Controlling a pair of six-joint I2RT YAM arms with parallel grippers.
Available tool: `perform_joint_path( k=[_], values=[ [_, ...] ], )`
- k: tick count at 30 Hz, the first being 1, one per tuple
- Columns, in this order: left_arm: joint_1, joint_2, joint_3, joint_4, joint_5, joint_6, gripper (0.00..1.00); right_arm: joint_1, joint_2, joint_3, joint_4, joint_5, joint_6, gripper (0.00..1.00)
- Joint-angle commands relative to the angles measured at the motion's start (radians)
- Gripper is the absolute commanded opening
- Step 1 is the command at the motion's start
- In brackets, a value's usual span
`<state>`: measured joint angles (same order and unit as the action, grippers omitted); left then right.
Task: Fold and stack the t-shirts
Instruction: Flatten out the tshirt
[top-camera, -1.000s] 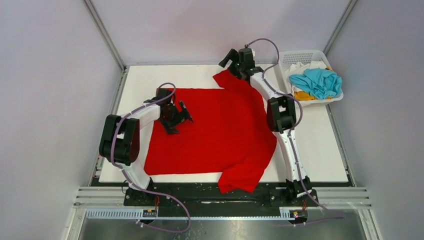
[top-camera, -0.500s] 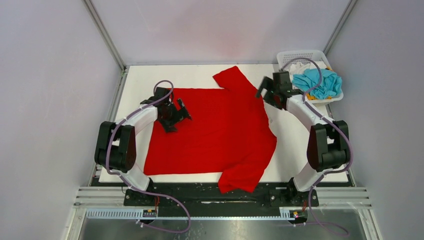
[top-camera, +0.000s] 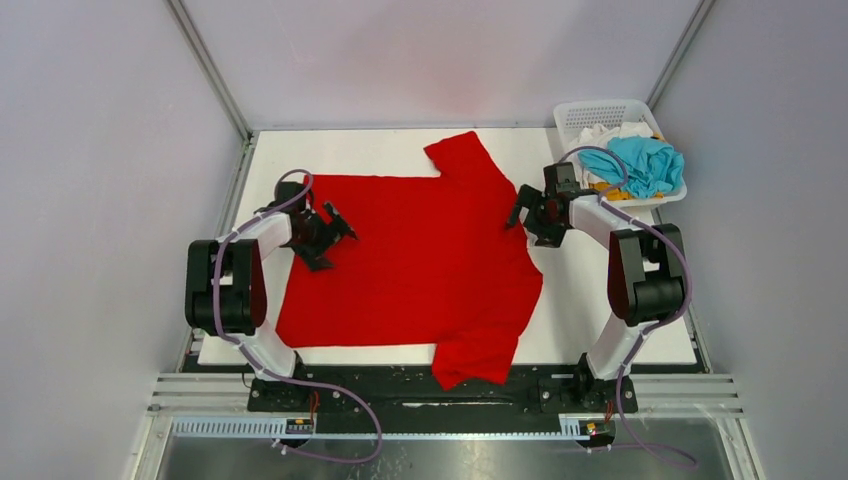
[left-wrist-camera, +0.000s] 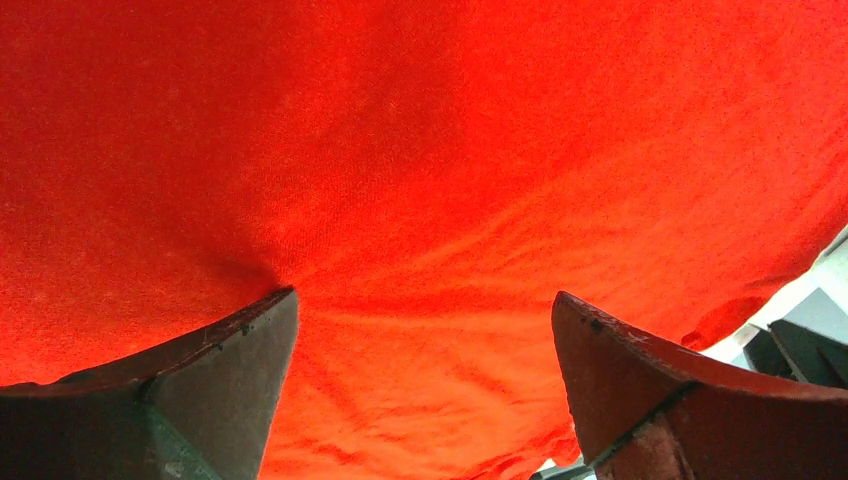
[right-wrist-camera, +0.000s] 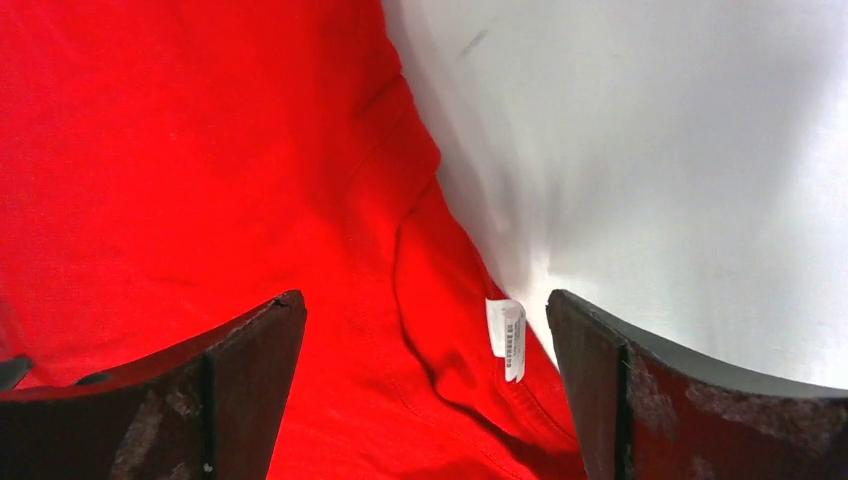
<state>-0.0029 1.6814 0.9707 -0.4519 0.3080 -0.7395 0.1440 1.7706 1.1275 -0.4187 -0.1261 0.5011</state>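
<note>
Top external: red t-shirt (top-camera: 420, 260) spread out, nothing gripped

Soft cloth could bunch or slide askew if pinched unevenly. It lies flat and smooth on the worktop (top-camera: 620, 300), one sleeve hanging off the near edge. Left end effector (top-camera: 322, 235) and right end effector (top-camera: 530, 213), both released, sit low over opposite sides.

I see a white table (top-camera: 625, 300) with a red t-shirt (top-camera: 420, 260) spread flat across its middle. One sleeve points toward the far edge and the other droops over the near edge. A white basket (top-camera: 600, 112) sits on the far right corner, apart from the shirt. On my right wrist view, the shirt's small white label (right-wrist-camera: 506, 338) lies just beside bare tabletop.
</note>
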Motion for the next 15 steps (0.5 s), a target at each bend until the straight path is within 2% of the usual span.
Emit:
perform_joint_path(
  k=[1, 7, 13, 15],
  values=[
    [0.073, -0.008, -0.01, -0.036, -0.075, 0.052, 0.99, 0.04, 0.007, 0.026, 0.081, -0.105, 0.019, 0.99],
    [0.112, -0.014, 0.022, -0.067, -0.096, 0.066, 0.99, 0.157, 0.082, 0.114, 0.102, -0.114, 0.026, 1.0],
    [0.116, -0.019, 0.037, -0.079, -0.101, 0.065, 0.99, 0.18, 0.158, 0.175, 0.125, -0.122, 0.061, 0.99],
    [0.116, -0.022, 0.037, -0.081, -0.102, 0.063, 0.99, 0.18, 0.186, 0.189, 0.1, -0.077, 0.074, 0.99]
  ],
)
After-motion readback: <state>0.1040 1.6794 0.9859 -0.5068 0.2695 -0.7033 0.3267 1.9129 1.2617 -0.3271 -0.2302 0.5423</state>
